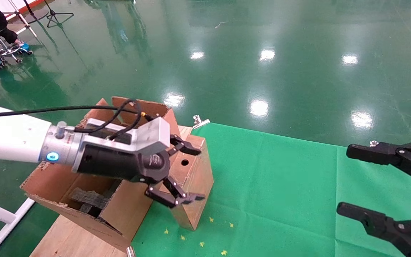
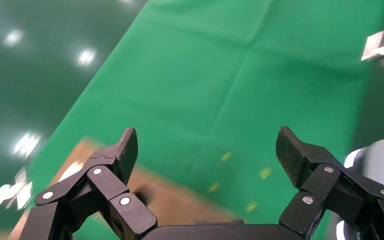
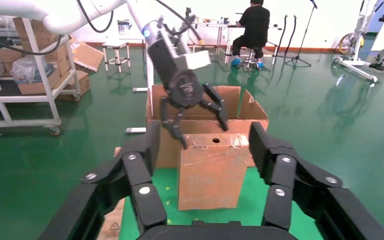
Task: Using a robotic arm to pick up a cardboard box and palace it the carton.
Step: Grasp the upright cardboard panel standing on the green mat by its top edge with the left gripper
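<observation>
Reddish-brown and glossy, the cardboard box [image 1: 191, 178] stands upright on the green cloth of the table [image 1: 284, 185], touching or nearly touching the side of the carton [image 1: 84, 200], with a small round hole [image 1: 184, 162] in its top face. The carton is the big corrugated one with ragged flaps and dark foam pieces [image 1: 87, 200] inside, and it sits just beside the box on the side of the robotic arm [image 1: 13, 139]. That white arm reaches across the carton's open top, so its left claw [image 1: 187, 173] hangs just above the box with the fingers spread wide and nothing between them; one finger lies over the box's far top edge and the other over its near top edge, which looks like a straddle meant to close on two opposite faces. From the right wrist view the same claw [image 3: 195, 117] is seen poised directly above the box [image 3: 210, 170], apart from it or barely touching. Because the box stands so close to the carton, the lift and carry would probably be short. The right claw [image 1: 355, 184] is closing, still partly open and empty, well apart from the box over the far side of the cloth.
</observation>
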`<state>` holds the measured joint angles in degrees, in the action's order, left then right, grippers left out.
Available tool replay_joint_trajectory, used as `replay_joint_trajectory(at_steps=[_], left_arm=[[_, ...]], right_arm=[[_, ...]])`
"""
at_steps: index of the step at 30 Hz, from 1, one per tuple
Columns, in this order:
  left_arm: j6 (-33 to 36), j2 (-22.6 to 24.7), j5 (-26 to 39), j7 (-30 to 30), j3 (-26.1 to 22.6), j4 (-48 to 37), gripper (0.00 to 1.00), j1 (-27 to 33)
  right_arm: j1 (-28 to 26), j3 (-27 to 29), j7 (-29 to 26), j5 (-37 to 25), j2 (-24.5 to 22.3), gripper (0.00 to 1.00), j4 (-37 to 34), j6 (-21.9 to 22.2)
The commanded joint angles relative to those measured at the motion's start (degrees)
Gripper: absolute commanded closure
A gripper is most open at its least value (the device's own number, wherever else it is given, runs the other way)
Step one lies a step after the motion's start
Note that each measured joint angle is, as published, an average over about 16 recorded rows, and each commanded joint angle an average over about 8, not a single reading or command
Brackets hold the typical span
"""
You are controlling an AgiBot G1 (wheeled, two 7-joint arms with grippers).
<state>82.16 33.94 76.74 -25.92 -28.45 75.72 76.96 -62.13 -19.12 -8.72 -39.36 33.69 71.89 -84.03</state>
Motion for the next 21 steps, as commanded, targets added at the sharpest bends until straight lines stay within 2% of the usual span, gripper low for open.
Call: replay_joint_trajectory(at_steps=[1, 6, 13, 17, 21], left_arm=[[-1.44, -0.17, 2.53, -1.80, -0.43, 0.79, 0.00, 0.70], [-2.24, 1.96, 12.33, -12.09, -3.17, 1.15, 0.00, 5.88], [1.43, 7.23, 25.80, -34.30, -8.06, 0.79, 0.00, 12.56], [2.57, 10.22, 28.91, -44.15, -9.07, 0.98, 0.00, 14.40], [2.30, 11.66, 29.17, -49.28, -8.98, 1.05, 0.00, 14.46]], right_arm=[[0.00, 0.00, 0.00, 0.00, 0.00, 1.00, 0.00, 0.00], [0.00, 0.00, 0.00, 0.00, 0.00, 1.00, 0.00, 0.00], [0.00, -0.01, 0.00, 0.00, 0.00, 1.00, 0.00, 0.00], [0.00, -0.01, 0.00, 0.01, 0.00, 1.00, 0.00, 0.00], [0.00, -0.01, 0.01, 0.01, 0.00, 1.00, 0.00, 0.00]])
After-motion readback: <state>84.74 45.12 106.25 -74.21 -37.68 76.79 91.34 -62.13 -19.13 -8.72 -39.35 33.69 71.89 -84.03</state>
